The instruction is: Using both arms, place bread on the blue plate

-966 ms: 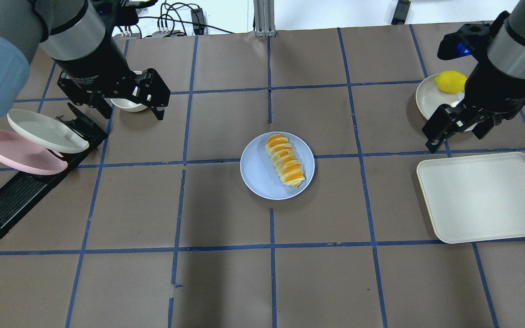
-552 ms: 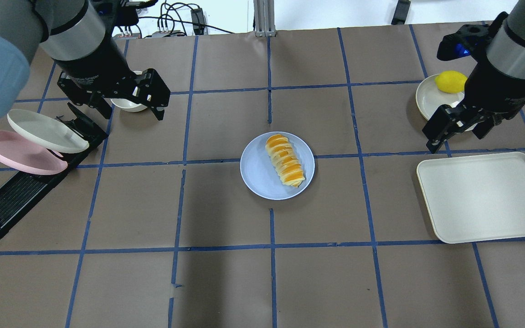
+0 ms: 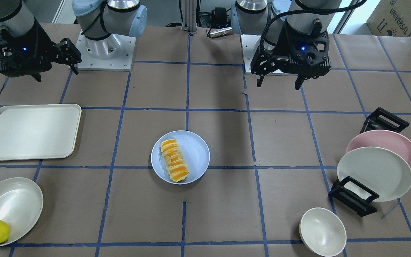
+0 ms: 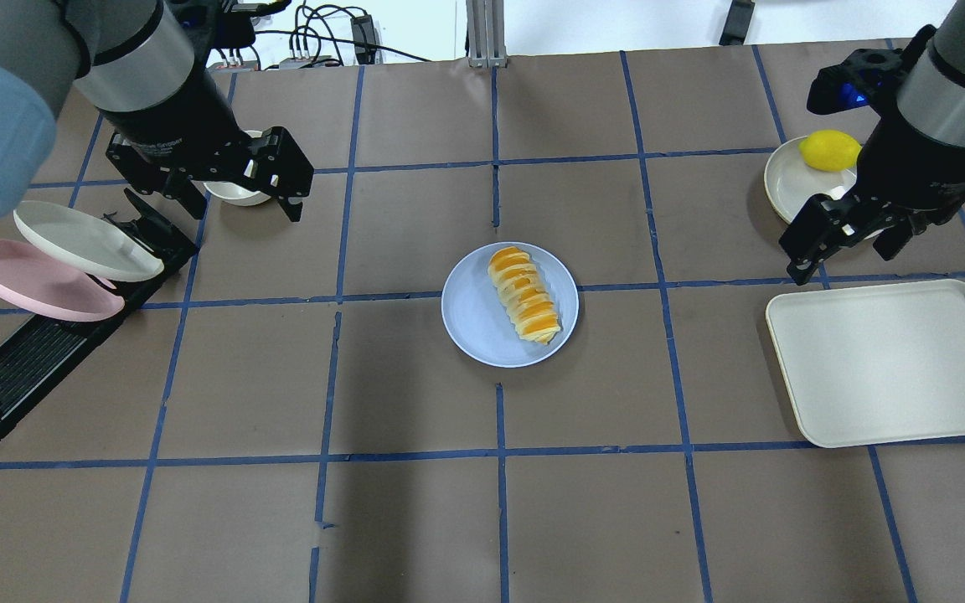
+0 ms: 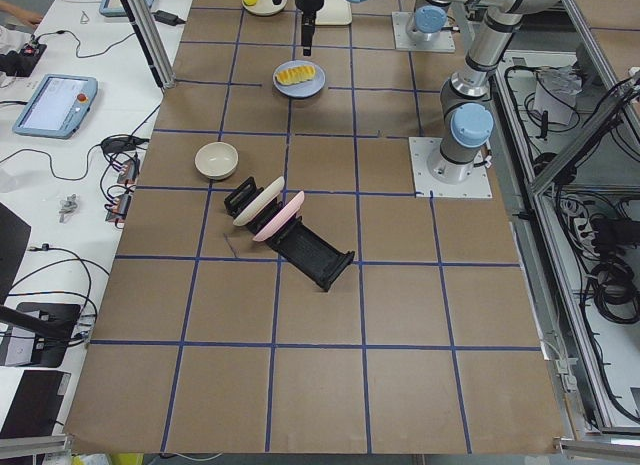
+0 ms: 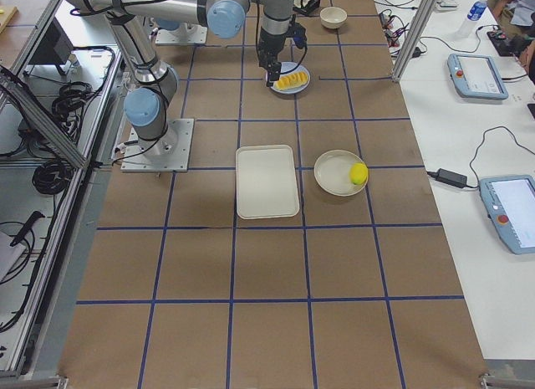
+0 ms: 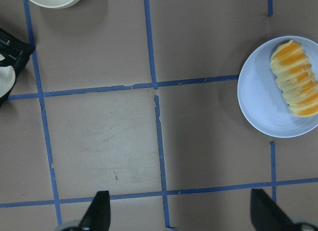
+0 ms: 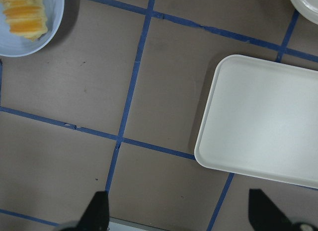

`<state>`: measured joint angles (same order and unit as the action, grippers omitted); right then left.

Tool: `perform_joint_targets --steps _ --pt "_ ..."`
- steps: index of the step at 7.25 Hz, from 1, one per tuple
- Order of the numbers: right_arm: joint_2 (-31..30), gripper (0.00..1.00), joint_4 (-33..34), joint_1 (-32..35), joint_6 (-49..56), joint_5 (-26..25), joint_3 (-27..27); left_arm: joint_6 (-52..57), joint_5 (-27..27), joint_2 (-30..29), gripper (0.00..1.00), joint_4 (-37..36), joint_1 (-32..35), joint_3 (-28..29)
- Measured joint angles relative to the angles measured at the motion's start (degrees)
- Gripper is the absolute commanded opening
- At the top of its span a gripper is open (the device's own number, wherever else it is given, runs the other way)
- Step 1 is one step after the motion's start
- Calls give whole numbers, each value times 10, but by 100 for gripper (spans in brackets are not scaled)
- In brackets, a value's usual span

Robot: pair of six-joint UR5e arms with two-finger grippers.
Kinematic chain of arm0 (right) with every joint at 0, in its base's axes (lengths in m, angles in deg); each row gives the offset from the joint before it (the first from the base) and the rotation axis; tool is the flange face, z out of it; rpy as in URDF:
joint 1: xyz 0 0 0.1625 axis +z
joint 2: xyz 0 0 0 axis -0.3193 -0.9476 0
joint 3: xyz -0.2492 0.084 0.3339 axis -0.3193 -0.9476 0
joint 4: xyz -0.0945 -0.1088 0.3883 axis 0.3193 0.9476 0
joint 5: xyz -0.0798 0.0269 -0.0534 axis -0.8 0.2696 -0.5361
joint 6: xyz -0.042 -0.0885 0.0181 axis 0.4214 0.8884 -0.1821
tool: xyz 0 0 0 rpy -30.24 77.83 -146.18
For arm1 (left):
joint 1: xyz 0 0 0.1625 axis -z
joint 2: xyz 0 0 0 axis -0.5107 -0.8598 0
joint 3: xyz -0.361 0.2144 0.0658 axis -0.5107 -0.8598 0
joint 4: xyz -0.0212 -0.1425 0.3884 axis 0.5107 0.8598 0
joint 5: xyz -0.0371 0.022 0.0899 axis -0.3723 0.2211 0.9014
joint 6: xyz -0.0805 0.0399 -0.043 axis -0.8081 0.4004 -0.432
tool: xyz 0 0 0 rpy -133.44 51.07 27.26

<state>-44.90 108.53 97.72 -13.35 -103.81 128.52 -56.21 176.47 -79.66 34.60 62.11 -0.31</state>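
Note:
The bread (image 4: 523, 295), an orange and cream striped loaf, lies on the right half of the blue plate (image 4: 474, 314) at the table's middle. It also shows in the front view (image 3: 174, 160) on the plate (image 3: 196, 153). My left gripper (image 4: 241, 203) hangs open and empty well to the plate's left, above bare table. Its wrist view shows the bread (image 7: 296, 78) far right. My right gripper (image 4: 838, 260) hangs open and empty far to the plate's right, between a dish and a tray. Its wrist view shows the bread (image 8: 24, 15) at top left.
A cream tray (image 4: 893, 360) lies at the right. A lemon (image 4: 828, 151) sits in a cream dish (image 4: 788, 180) behind it. A small white bowl (image 4: 235, 194) is at the back left. A pink plate (image 4: 30, 280) and a cream plate (image 4: 80, 239) lean in a black rack (image 4: 22, 360).
The right arm has drifted very slightly to the right. The left arm, bread and plate have not moved.

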Motion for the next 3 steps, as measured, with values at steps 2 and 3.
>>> perform_joint_targets --steps 2,3 --pt "0 100 3 1 -4 0 0 0 2 0 100 0 0 0" --pt "0 100 4 1 -5 0 1 1 3 0 100 -1 0 -1"
